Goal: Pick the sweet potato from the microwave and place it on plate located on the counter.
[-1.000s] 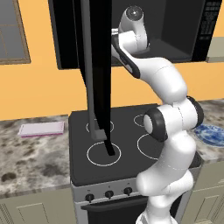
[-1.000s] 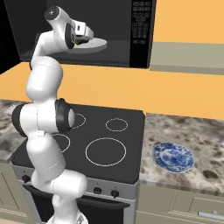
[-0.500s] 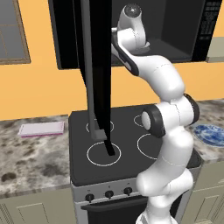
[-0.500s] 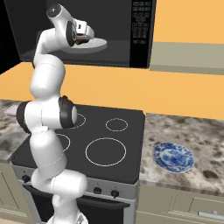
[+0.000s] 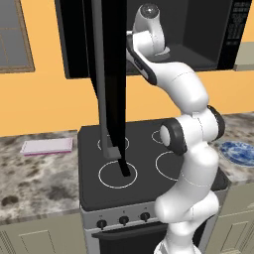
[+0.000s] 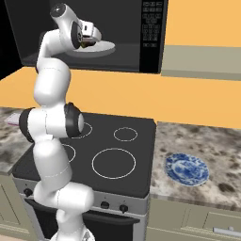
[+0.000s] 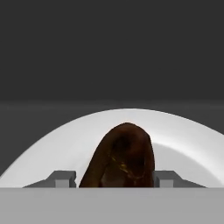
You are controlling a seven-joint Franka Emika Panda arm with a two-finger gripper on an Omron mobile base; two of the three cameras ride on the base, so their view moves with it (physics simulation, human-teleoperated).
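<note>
The sweet potato point(image 7: 120, 157), a brown mottled lump, lies on a plain white dish point(image 7: 183, 135) inside the black microwave point(image 6: 117, 28). My gripper point(image 7: 116, 179) is open, reached into the cavity, with one finger on each side of the potato and close to it. From the right base view the gripper point(image 6: 89, 40) hangs just over the white dish point(image 6: 101, 47). The blue patterned plate point(image 6: 187, 168) sits on the speckled counter point(image 6: 207, 146), right of the stove; it is also the plate point(image 5: 240, 151) at the right edge of the left base view.
The microwave's tall black door point(image 5: 111, 74) stands swung open over the left of the black stovetop point(image 5: 144, 163), close beside my arm. The button panel point(image 6: 151, 23) is right of the cavity. A flat pale pad point(image 5: 47, 146) lies on the left counter point(image 5: 34, 173).
The upper arm has crept slightly higher and further into the microwave. The potato still lies on the white dish.
</note>
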